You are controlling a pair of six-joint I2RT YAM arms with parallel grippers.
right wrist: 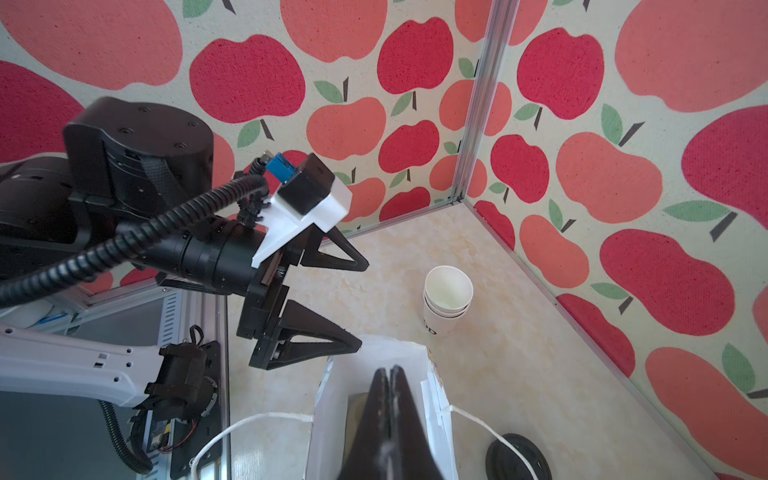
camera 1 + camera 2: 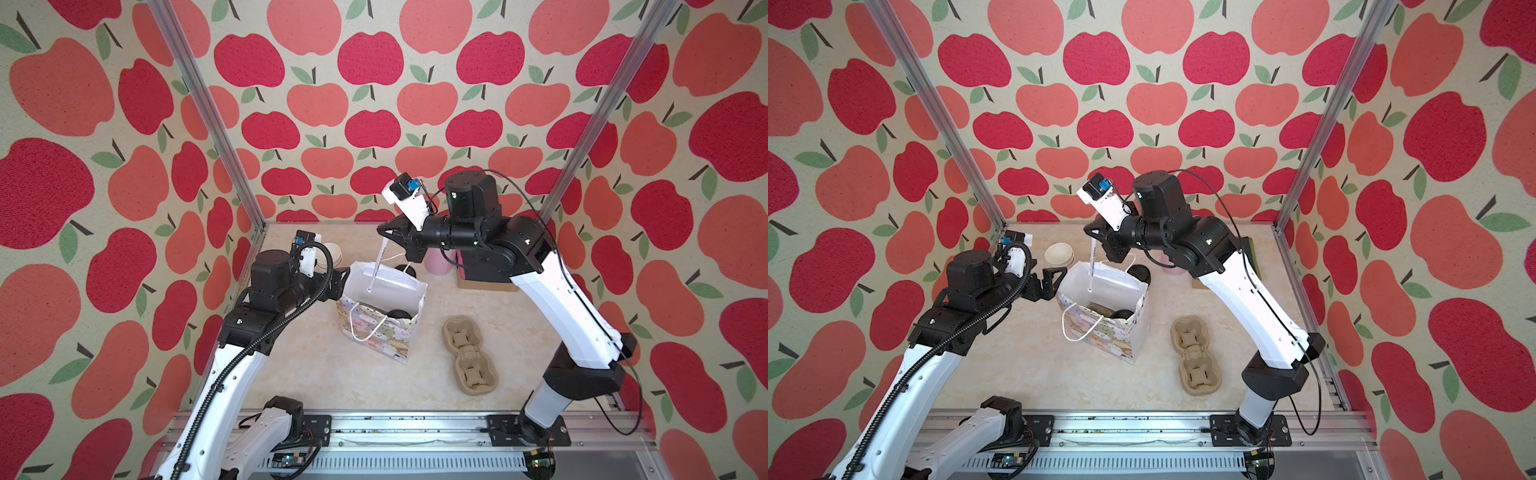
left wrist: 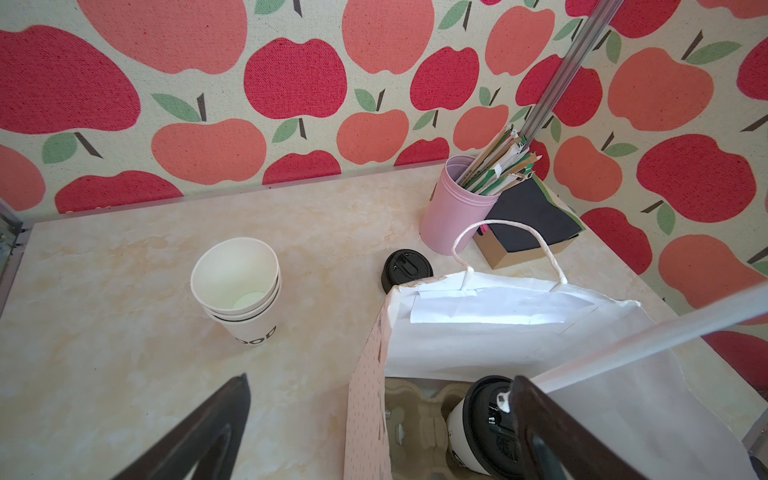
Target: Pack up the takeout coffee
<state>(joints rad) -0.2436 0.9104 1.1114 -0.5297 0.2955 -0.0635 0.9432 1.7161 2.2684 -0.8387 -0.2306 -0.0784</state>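
Closest to my lens, my right pincer (image 1: 388, 374) is pinched together on a thin white straw (image 2: 377, 266) dangling at the paper bag's (image 2: 382, 328) mouth. My left pincer (image 1: 364, 303) gapes wide just beside the bag's rim, gripping nothing. Inside the bag sits the takeout coffee (image 3: 484, 419), lidded. Released off-centre, the straw could snag the rim and drop outside the bag, which nothing steadies.

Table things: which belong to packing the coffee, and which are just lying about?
In use: gift bag, lidded cup inside it, wrapped stick held by right pincer.
Lying about: cup stack, spare black lid, pink cup, cardboard carrier.
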